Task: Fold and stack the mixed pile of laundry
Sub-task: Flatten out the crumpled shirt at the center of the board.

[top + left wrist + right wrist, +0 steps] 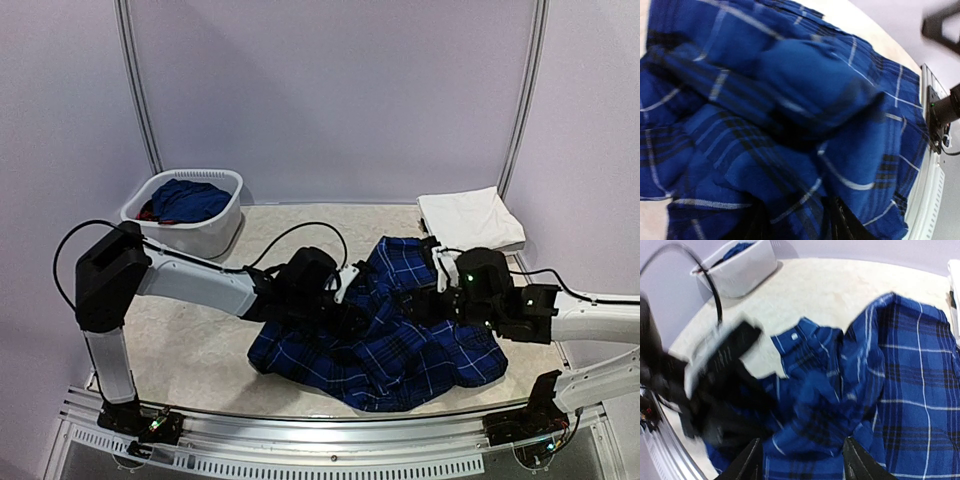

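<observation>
A large navy plaid shirt (400,335) lies crumpled on the table's near middle. Both grippers are over it from either side. My left gripper (350,305) is over its left part. In the left wrist view, shirt folds (805,100) fill the frame and lie beneath my left gripper (800,225), whose fingers show apart at the bottom edge. My right gripper (804,462) stands open, fingers wide apart above bunched shirt cloth (840,390); from above it (420,300) sits at the shirt's middle. Folded white trousers (470,220) lie at the back right. A solid blue piece (190,198) and a bit of red (147,212) lie in the basket.
The oval white plastic basket (215,232) stands at the back left. The two wrists are close together over the shirt; the left arm (715,375) shows blurred in the right wrist view. A metal rail (330,455) runs along the near table edge.
</observation>
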